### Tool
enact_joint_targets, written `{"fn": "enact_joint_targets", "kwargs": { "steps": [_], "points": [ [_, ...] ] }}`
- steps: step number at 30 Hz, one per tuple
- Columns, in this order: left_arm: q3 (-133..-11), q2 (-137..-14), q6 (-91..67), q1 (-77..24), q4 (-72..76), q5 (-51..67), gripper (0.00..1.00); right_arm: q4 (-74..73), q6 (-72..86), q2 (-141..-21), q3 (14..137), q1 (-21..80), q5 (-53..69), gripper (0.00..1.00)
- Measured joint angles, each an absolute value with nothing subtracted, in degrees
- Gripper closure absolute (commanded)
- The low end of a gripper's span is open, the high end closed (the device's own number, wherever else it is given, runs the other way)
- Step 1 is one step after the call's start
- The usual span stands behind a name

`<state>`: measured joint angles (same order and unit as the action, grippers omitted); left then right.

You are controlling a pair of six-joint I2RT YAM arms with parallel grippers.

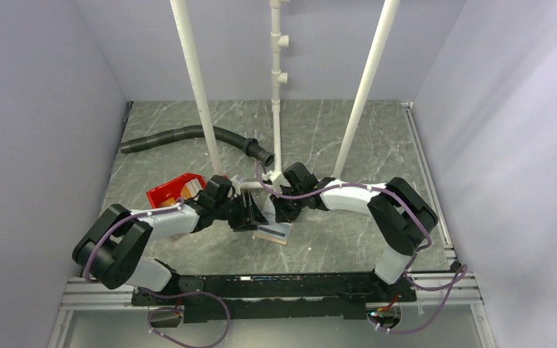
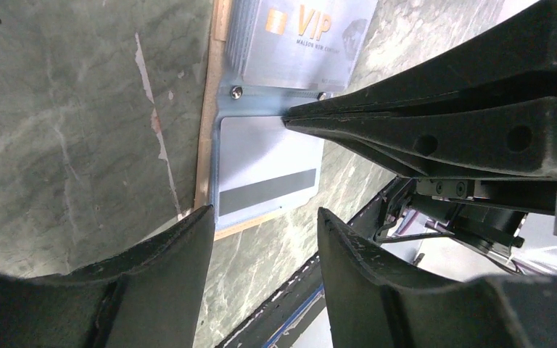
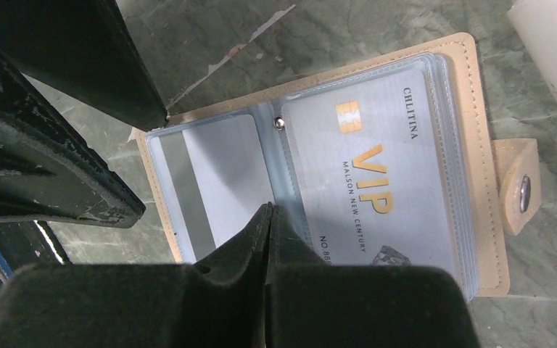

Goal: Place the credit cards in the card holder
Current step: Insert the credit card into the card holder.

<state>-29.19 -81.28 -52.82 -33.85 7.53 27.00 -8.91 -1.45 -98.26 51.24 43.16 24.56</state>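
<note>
The card holder (image 1: 274,232) lies open on the table between my two grippers, tan outside with pale blue sleeves (image 3: 479,145). A silver "VIP" credit card (image 3: 377,167) sits in its back sleeve, and a card with a dark stripe (image 3: 217,181) sits in the front one. Its snap tab (image 3: 518,188) sticks out to the back. My right gripper (image 3: 268,210) is shut, with its tip resting on the holder's spine by the rivets. My left gripper (image 2: 265,212) is open and empty, just off the holder's edge beside the striped card (image 2: 265,170).
A red bin (image 1: 170,190) stands behind my left wrist. A black corrugated hose (image 1: 188,134) lies at the back left. Three white pipes (image 1: 203,94) rise from the table behind the grippers, and one shows at the right wrist view's corner (image 3: 551,43).
</note>
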Motion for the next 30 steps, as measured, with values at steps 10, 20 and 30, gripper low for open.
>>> {"fn": "enact_joint_targets", "kwargs": {
  "steps": [10,20,30],
  "points": [
    [-28.18,-82.26,-53.58,-33.85,9.3,27.57,0.44,-8.88,-1.45,-98.26,51.24,43.16,24.6,1.0],
    [-27.14,-81.89,-55.27,-33.89,12.25,30.26,0.43,-8.47,-1.41,-98.48,51.24,43.16,25.17,1.0],
    [-27.0,-80.14,-57.65,-34.0,18.22,32.23,0.42,-6.07,-0.12,-98.63,50.33,43.09,26.3,1.0]
  ]
}}
